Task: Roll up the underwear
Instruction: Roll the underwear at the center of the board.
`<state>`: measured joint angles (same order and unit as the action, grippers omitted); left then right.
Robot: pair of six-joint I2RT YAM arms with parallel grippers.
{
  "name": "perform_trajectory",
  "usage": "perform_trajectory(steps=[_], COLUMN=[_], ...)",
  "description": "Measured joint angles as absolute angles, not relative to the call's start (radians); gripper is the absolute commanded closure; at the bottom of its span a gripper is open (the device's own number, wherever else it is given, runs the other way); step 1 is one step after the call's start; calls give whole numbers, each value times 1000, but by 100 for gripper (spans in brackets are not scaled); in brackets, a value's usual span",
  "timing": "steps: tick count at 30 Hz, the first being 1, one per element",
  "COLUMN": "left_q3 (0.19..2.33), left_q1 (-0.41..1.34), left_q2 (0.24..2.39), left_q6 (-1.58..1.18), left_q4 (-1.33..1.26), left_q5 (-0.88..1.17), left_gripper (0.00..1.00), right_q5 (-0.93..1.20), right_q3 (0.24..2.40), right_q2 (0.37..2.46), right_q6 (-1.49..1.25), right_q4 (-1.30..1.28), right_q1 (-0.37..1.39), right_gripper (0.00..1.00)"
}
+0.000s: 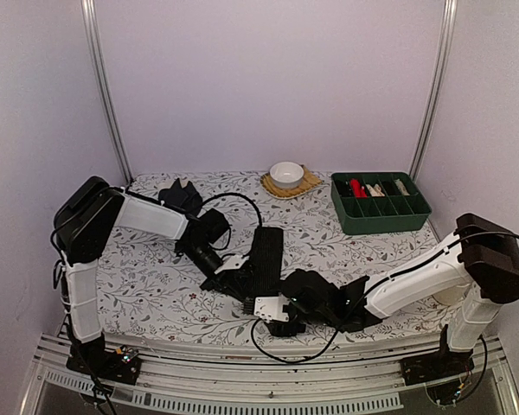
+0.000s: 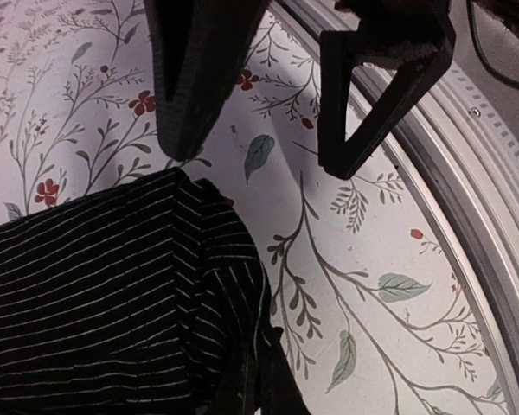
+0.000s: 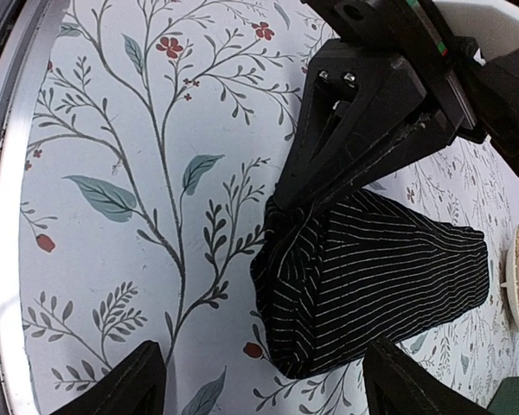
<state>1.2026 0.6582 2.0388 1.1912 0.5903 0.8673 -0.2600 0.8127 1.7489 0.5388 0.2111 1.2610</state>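
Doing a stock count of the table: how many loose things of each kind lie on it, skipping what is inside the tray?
underwear: 2
bowl: 1
mat: 1
green tray: 1
round beige thing: 1
Total: 6

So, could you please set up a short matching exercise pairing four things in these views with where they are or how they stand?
Things:
1. striped underwear
2. white bowl
3. green tray
4. right gripper

Descriptions:
A. far right of the table, holding small items
B. open, empty
C. on a tan mat at the far edge
D. pinched at one end by the left gripper

Pairs: 1-D, 2-C, 3-A, 4-B
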Motion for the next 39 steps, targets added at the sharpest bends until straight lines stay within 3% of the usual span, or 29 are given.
perform_trajectory(steps=[5,22,31,33,36,39], left_q3=[1251,1303,1303,1303,1303,1303], left_q1=[651,593,593,593,593,593], left_q2=[2079,2141,2144,2144,2144,2144], left_q6=[1169,1147,1147,1147,1148,1151], left_q4=[640,710,715,716,716,717], left_q5=[904,1011,1018,1018,1018,1020], left_gripper=[100,100,100,100,100,100], right_q5=[-279,-376,-384,-383,-377,-341], right_q3=[851,925,936,940,952,966], right_q2=[1804,1922,1937,1941,1949,1949], right_q6=[540,533,503,490,472,455], right_q4=[223,268,273,269,254,229], right_q1=[1267,1288,1261,1252,1241,1229], right_gripper=[24,53,60,68,92,97])
